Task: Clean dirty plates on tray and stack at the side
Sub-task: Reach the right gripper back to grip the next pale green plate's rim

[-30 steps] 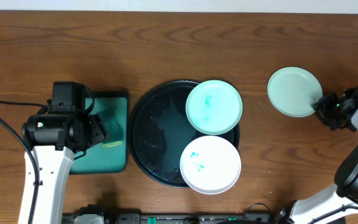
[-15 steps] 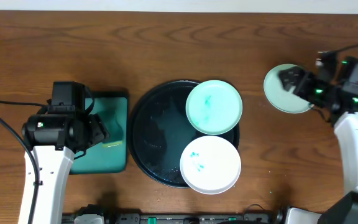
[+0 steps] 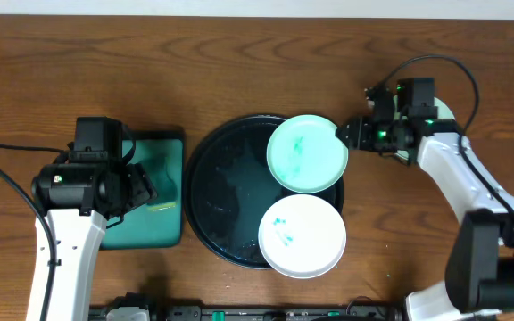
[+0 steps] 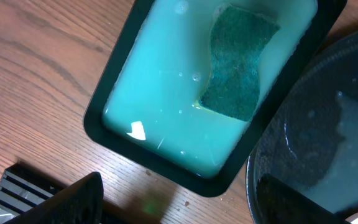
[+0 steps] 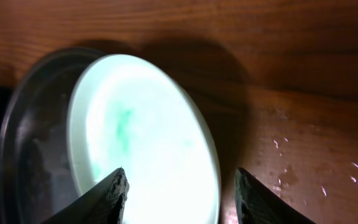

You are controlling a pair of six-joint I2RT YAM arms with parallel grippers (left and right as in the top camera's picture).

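Three plates show from overhead, two on the black tray: the mint plate at its far right, and the white plate nearer me, overhanging the rim. The third plate is on the table, partly hidden behind my right gripper. My right fingers sit just at the mint plate's right edge. My left fingers hang over the green tray beside the black one.

From the left wrist, those fingers stand wide apart with nothing in them, above soapy water and a sponge lying in the green tray.

From the right wrist, my fingers are parted and grip nothing. One shows against the smeared plate, the other against the bare counter, so the rim lies between them. I judge the step is to take this plate. To do it well, I should lower until one finger slips under the rim and close on the edge only. Then I should lift level, so the plate neither drags the tray nor tips onto the white plate.
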